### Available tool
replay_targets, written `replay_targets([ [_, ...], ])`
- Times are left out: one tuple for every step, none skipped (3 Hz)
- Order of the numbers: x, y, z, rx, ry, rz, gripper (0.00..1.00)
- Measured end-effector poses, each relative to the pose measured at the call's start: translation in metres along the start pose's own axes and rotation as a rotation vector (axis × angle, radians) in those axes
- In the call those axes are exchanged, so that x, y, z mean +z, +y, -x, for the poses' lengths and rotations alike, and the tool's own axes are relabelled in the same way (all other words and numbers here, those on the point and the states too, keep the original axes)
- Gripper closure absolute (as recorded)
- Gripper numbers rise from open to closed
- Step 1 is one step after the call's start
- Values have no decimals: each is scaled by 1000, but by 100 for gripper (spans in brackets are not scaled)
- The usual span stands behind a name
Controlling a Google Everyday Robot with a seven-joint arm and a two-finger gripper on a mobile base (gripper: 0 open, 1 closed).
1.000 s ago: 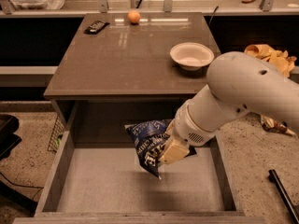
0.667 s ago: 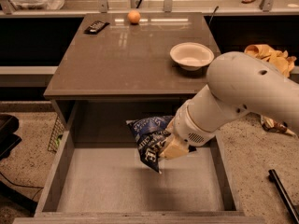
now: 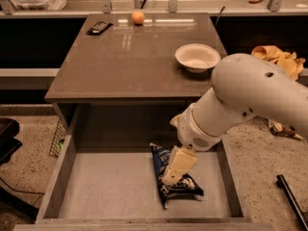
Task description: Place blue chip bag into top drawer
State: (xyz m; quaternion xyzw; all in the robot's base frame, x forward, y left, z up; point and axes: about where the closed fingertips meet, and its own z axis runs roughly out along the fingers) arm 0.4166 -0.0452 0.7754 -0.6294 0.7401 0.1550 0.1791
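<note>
The blue chip bag, crinkled dark navy foil with white lettering, lies on the pale bottom of the open top drawer, right of its middle. My gripper reaches down into the drawer from the right on the large white arm. Its cream-coloured end sits over the middle of the bag and covers part of it. It is open and no longer grips the bag.
On the cabinet top stand a white bowl at the right, an orange ball and a small black packet at the back. A crumpled yellow-brown wrapper lies to the right. A black rod lies on the floor.
The gripper has opened and the bag has moved down and a little right; the bag was held above the drawer bottom and now rests on it.
</note>
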Motion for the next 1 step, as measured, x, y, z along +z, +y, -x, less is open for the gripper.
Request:
replay_targets([
  [0,0,0,0,0,0,0],
])
